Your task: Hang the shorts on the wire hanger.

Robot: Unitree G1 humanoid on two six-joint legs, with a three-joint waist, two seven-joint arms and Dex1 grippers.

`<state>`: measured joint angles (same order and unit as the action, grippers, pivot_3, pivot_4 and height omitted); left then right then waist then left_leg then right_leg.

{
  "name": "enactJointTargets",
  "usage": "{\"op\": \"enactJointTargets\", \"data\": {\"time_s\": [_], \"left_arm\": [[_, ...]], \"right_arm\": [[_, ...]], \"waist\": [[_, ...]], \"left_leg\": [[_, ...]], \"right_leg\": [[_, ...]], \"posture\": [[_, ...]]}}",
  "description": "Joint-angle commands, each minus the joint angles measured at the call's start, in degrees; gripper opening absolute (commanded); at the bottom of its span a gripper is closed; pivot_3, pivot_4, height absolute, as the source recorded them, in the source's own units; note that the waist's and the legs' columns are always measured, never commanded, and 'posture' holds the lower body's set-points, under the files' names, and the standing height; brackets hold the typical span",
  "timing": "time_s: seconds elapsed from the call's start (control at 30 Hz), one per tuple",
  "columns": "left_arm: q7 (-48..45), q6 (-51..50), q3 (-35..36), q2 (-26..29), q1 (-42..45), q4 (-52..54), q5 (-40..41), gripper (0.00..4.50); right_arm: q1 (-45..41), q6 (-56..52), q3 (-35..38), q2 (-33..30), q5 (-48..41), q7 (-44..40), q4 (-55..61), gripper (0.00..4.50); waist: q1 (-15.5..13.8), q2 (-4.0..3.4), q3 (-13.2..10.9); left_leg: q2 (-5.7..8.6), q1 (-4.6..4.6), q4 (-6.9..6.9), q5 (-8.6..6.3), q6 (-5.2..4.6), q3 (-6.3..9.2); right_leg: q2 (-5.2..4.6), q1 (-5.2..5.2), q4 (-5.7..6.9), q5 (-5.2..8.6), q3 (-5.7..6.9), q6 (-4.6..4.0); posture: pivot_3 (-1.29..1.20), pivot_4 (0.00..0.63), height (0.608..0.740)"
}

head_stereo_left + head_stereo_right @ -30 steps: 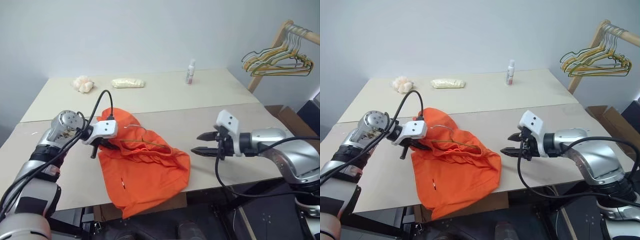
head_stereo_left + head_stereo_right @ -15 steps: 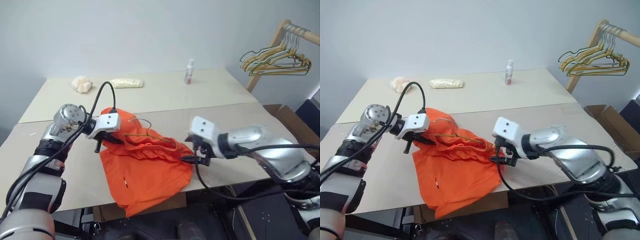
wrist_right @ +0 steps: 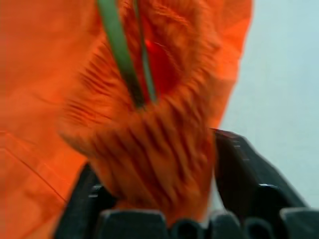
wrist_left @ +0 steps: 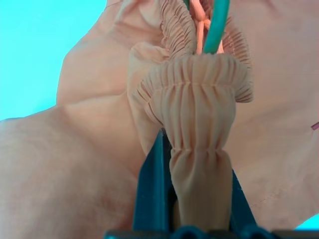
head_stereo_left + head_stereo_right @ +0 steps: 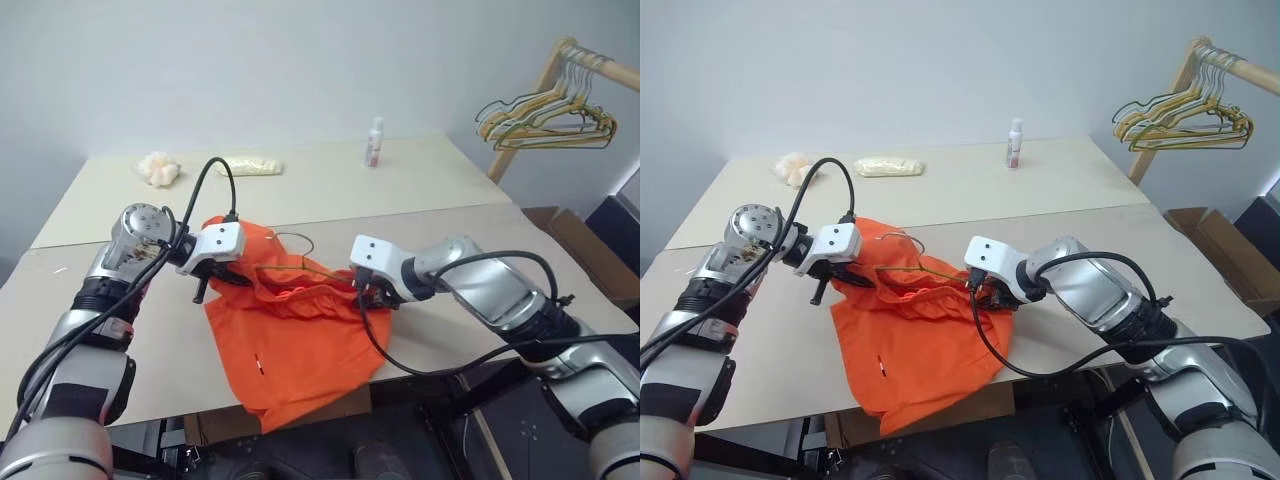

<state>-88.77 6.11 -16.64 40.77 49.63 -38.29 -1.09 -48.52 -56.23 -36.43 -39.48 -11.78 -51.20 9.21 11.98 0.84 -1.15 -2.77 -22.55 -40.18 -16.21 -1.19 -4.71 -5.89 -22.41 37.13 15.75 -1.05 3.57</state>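
On the near table (image 5: 450, 190), the left gripper clamps the shorts (image 5: 295, 340) waistband at its left end, right gripper (image 5: 378, 297) still open around its right, wire hanger (image 5: 300, 268) between.

A bare test room set up for clothes handling

Plain pale wall (image 5: 250, 60) and a beige table (image 5: 320, 185); beyond the right claw (image 5: 372, 297), a wooden rack (image 5: 560, 70) with bunched wire hangers (image 5: 545, 110), a small bottle (image 5: 375, 142) farther back, a cardboard box (image 5: 575, 235) on the floor past the table.
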Motion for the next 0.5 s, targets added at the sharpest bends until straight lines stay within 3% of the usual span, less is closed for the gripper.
{"op": "enactJointTargets", "data": {"time_s": [0.03, 0.13, 0.3, 0.5], "left_arm": [[0.00, 1.02, 1.87, -0.01, 2.22, 1.31, 1.17, 0.00], [-0.12, 1.21, 2.11, -0.09, 2.31, 1.56, 1.51, 0.00], [-0.65, 4.40, 3.03, -0.29, 1.86, 1.76, 2.91, 0.00], [0.03, 0.61, 7.39, -2.56, 4.17, 0.92, 7.53, 1.73]], "right_arm": [[-2.31, 2.61, 0.17, 0.53, 1.85, -2.39, -0.55, 1.14], [-2.44, 2.59, 0.24, 0.97, 2.11, -4.21, -1.54, 0.06], [-1.20, 0.76, 3.14, 0.55, -0.33, -7.32, -1.08, 0.02], [4.78, -7.17, 12.47, -3.93, -8.24, -9.97, 5.25, 0.00]], "waist": [[0.15, 0.00, 0.00], [0.31, 0.00, 0.00], [0.41, 0.00, 0.00], [-0.18, 0.00, 0.00]], "left_leg": [[0.00, 0.00, 0.00, 0.00, 0.00, 0.01], [0.00, 0.00, 0.00, 0.00, 0.00, 0.01], [-0.01, 0.00, 0.00, 0.00, 0.00, 0.02], [0.01, -0.13, -0.08, 0.00, -0.01, 0.16]], "right_leg": [[0.00, 0.00, 0.01, 0.00, 0.00, 0.00], [0.00, 0.01, 0.03, 0.00, 0.01, 0.00], [-0.01, 0.01, 0.04, 0.00, 0.01, 0.00], [-0.08, 0.04, 0.03, 0.00, 0.22, 0.00]], "posture": [[-0.21, 0.000, 0.740], [-0.21, 0.000, 0.740], [-0.21, 0.000, 0.740], [-0.22, 0.000, 0.740]]}}
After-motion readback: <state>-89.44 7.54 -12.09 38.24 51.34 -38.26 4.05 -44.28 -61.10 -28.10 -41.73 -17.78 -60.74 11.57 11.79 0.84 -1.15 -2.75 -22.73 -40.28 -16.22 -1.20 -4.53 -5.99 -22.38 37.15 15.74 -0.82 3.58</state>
